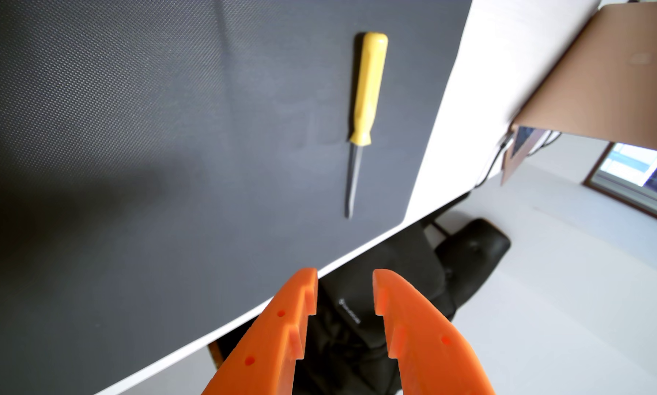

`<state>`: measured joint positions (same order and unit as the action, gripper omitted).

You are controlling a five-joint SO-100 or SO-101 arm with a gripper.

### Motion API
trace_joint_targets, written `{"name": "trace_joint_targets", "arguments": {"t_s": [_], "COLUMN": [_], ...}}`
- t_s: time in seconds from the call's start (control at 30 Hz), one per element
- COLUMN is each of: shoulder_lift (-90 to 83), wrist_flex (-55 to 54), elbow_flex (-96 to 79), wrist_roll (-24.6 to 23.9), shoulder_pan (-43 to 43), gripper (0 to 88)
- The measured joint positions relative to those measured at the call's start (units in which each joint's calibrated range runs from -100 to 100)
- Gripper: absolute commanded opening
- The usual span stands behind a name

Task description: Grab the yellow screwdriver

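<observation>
yellow screwdriver [364, 114] on mat [129, 152], tool [345, 275] parted

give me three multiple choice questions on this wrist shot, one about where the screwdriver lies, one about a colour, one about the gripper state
1. Where does the yellow screwdriver lie?
A. on the dark grey mat
B. on the cardboard box
C. between the gripper's fingers

2. What colour are the gripper fingers?
A. black
B. orange
C. white

3. What state is the gripper in?
A. shut on the screwdriver
B. shut on nothing
C. open and holding nothing

Answers:
1. A: handle and metal shaft both rest flat on the mat, apart from the box.
2. B: both toothed fingers at the bottom edge are orange.
3. C: a clear gap separates the fingertips, and the screwdriver lies well away from them.
</observation>
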<state>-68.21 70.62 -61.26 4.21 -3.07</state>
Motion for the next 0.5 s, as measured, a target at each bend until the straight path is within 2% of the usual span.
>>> {"name": "trace_joint_targets", "arguments": {"t_s": [0.1,0.17,0.27,0.5], "shoulder_lift": [-3.65,-13.57,-25.10,-27.55], "wrist_flex": [-3.49,-9.33,-11.86,-12.47], "elbow_flex": [-3.88,-12.01,-15.44,-16.25], "wrist_roll": [-2.14,-4.50,-5.39,-5.65], "shoulder_pan": [1.57,1.80,2.40,2.17], "gripper": [0.9,0.9,0.9,0.9]}}
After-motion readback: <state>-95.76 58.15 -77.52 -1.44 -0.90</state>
